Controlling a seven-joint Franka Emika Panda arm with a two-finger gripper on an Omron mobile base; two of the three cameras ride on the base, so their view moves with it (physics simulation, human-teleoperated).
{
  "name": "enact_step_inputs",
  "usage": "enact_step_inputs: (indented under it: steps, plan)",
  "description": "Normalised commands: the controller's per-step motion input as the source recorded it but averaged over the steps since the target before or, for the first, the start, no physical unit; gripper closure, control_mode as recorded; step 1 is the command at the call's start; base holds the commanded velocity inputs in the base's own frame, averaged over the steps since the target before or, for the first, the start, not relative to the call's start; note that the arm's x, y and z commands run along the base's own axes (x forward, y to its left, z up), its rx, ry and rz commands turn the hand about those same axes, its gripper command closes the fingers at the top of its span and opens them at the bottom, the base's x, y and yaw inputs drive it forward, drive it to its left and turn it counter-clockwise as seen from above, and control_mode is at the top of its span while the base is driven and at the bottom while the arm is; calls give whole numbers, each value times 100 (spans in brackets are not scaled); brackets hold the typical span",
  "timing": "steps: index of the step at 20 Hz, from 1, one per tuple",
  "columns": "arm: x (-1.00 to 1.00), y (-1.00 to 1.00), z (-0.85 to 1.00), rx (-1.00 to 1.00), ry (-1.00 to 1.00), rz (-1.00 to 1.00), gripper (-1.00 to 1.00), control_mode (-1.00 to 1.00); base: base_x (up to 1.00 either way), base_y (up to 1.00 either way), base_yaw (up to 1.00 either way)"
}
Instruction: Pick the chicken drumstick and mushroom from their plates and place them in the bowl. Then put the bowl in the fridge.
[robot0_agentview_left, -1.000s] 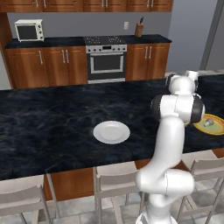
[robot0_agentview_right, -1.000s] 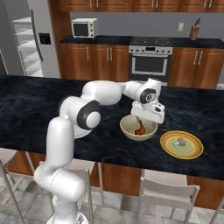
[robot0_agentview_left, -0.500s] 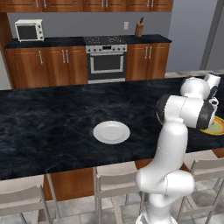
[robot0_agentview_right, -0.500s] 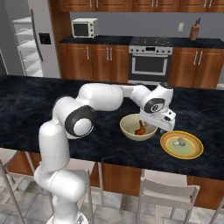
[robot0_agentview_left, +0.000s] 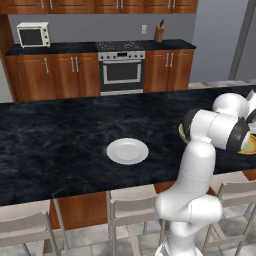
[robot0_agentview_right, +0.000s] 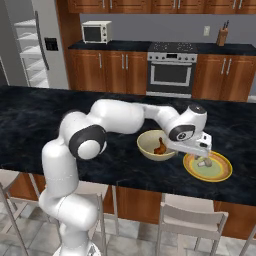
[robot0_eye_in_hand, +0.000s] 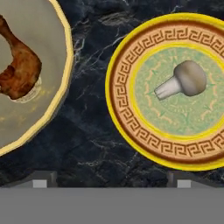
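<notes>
Gripper: while my arm reaches out over the near edge of the dark worktop (robot0_agentview_right: 60, 125), my gripper (robot0_agentview_right: 196, 149) hangs above the counter between the bowl and the yellow-green plate, its jaws spread wide and holding nothing; in the hand view only the two finger tips (robot0_eye_in_hand: 41, 180) show, far apart at the bottom.
Chicken drumstick: the chicken drumstick (robot0_eye_in_hand: 17, 65) lies inside the bowl (robot0_eye_in_hand: 57, 109), glossy orange-brown against the speckled inside; in the hand view it sits up and to the left of my gripper.
Mushroom: the mushroom (robot0_eye_in_hand: 183, 81) lies on its side in the middle of the yellow-green plate (robot0_eye_in_hand: 127, 113), cap up and to the right, stem down and to the left; it sits ahead of my right finger tip, untouched.
Bowl and plate: the two stand just beside each other near the worktop's near edge, a strip of dark stone between them.
White plate: the white plate (robot0_agentview_left: 127, 150) lies bare, well apart along the same near edge.
Fridge: the fridge (robot0_agentview_right: 35, 45) stands at the far left, beyond the worktop.
</notes>
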Motion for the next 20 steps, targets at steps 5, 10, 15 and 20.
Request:
enact_step_inputs:
  steps: [5,10,15,20]
  plan:
    - [-2,-41,10,-11,2,32,-100,-100,0,0,0]
    - [-2,-34,0,0,7,29,-100,-100,0,0,0]
    - [8,-30,0,0,18,21,-100,-100,0,0,0]
    - [41,-27,0,2,26,6,-100,-100,0,0,0]
